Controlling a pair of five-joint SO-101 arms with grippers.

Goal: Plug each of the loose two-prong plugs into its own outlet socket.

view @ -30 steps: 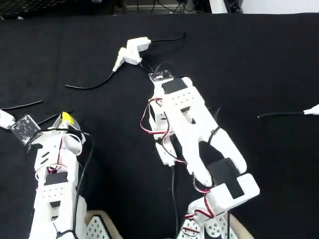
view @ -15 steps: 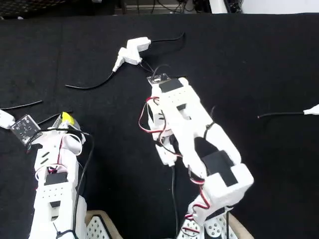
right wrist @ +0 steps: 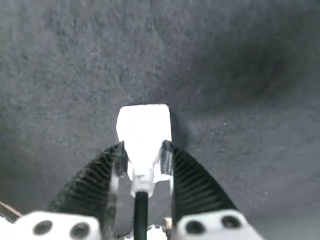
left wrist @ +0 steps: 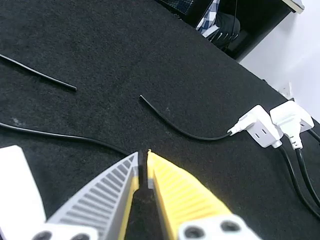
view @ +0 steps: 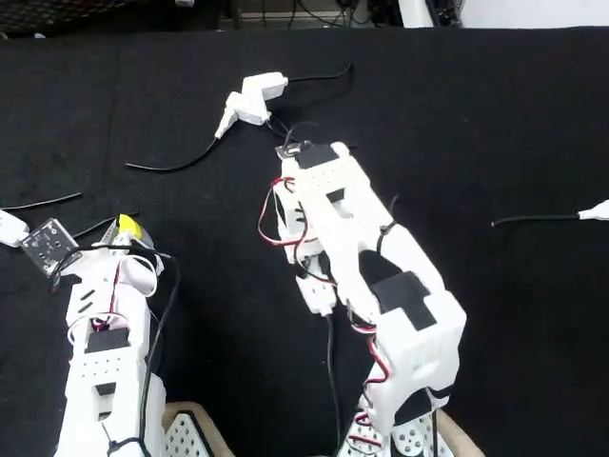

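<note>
My right gripper (right wrist: 142, 150) is shut on a white plug (right wrist: 144, 125), with the plug's black cord running back between the fingers just above the black tabletop. In the high view the right arm (view: 328, 195) stretches up the middle of the table. Just beyond its wrist lie two white plug pieces (view: 252, 97) with black cords, touching each other; the left wrist view has them too (left wrist: 272, 127). My left gripper (left wrist: 142, 156) is shut, grey finger against yellow finger, and sits at the near left (view: 127, 228). A thin black cord (left wrist: 60, 136) runs up to its tips.
Another white plug (view: 597, 209) with a black cord lies at the right edge. A white piece (view: 9, 227) sits at the left edge, beside the left arm. Loose black cords (view: 171, 164) curl across the far left of the black table (view: 476, 114).
The right arm has come down a little, carrying the white plug closer to the tabletop. The left arm has not moved.
</note>
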